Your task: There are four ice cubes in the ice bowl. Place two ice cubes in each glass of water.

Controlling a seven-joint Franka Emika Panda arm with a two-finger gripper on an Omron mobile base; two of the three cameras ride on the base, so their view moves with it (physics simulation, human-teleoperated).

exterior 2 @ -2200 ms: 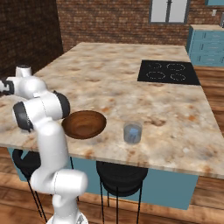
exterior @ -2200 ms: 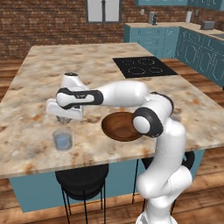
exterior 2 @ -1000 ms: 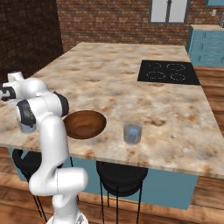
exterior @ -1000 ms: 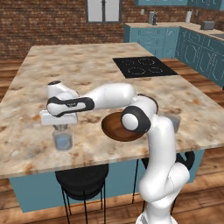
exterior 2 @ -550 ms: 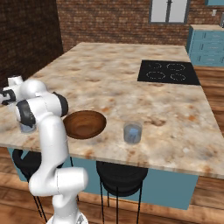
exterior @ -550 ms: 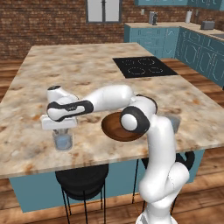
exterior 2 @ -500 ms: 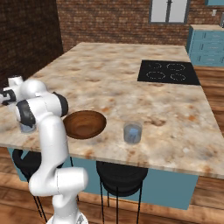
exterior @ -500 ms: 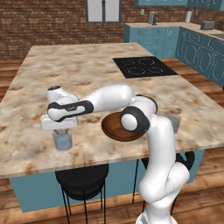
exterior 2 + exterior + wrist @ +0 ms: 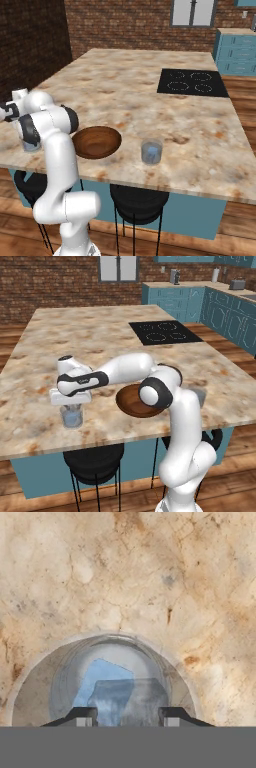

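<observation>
We hover our gripper (image 9: 127, 716) over the glass of water (image 9: 71, 416) near the island counter's (image 9: 100, 341) front left edge, fingers closed on an ice cube (image 9: 125, 699). We should release only while centred above the rim.

Since 2.2 s ago: arm shifted a little forward to over the left glass, hand dropping lower. Gripper (image 9: 71, 405) was then beside and above the left glass (image 9: 72, 417); at 1.0 s ago it reached a spot over the glass; now it sits directly above the rim, slightly lower again. Hand view looks straight down into the glass (image 9: 107, 682), a pale cube (image 9: 127, 699) between the fingertips (image 9: 82, 716). Little movement in the last half second.
</observation>
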